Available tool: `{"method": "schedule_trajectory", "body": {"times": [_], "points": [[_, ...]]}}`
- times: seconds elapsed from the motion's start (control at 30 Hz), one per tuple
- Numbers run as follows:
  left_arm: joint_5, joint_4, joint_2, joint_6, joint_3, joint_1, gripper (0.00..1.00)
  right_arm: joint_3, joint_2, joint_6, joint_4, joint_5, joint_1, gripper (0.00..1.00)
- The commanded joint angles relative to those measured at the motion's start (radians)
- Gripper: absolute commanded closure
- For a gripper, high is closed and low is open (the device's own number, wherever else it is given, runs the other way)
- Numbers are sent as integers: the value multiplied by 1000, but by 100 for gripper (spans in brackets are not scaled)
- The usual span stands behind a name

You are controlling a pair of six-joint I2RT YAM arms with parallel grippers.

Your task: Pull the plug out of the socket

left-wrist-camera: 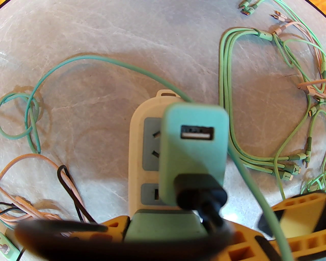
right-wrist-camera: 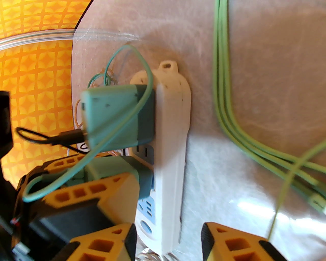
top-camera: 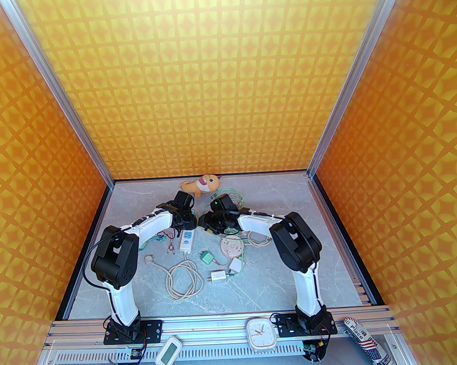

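Observation:
A white socket strip (top-camera: 186, 242) lies on the marble table between both arms. Two teal plugs sit in the socket strip (left-wrist-camera: 136, 142). The nearer plug (left-wrist-camera: 165, 225) is clamped between my left gripper's (left-wrist-camera: 168, 232) yellow fingers (left-wrist-camera: 114, 226); in the right wrist view that plug (right-wrist-camera: 112, 165) still sits against the strip (right-wrist-camera: 173, 142). My left gripper (top-camera: 185, 219) hangs over the strip's far end. My right gripper (right-wrist-camera: 168, 232) is open beside the strip, not around it. From the top, my right gripper (top-camera: 207, 223) is just right of the strip.
A second teal adapter (left-wrist-camera: 193, 142) with a black USB cable sits in the strip beyond the held plug. Green cables (left-wrist-camera: 226, 102) loop to the right. A round white socket (top-camera: 231, 247), loose chargers, a coiled cord (top-camera: 183, 280) and a plush toy (top-camera: 198, 185) lie around.

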Motion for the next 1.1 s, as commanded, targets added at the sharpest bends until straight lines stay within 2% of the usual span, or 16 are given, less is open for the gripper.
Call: {"method": "schedule_trajectory", "body": {"times": [0.0,0.17,0.53,0.67,0.93,1.0,1.07], "points": [[-10,-21,1,-52,26,19,70,-45,20,108,167,-45,26,53],[-12,-34,37,-92,68,31,70,-127,17,189,297,-39,45,53],[-18,-63,75,-115,124,30,70,-138,61,229,370,-44,79,53],[-17,-67,74,-123,123,24,70,-92,93,228,344,-37,83,54],[-13,-74,73,-129,122,20,71,-50,151,243,306,-34,83,62],[-12,-76,69,-127,123,20,71,-40,151,227,224,-15,82,68],[-12,-78,64,-126,122,19,71,-32,152,213,136,5,84,69]]}}
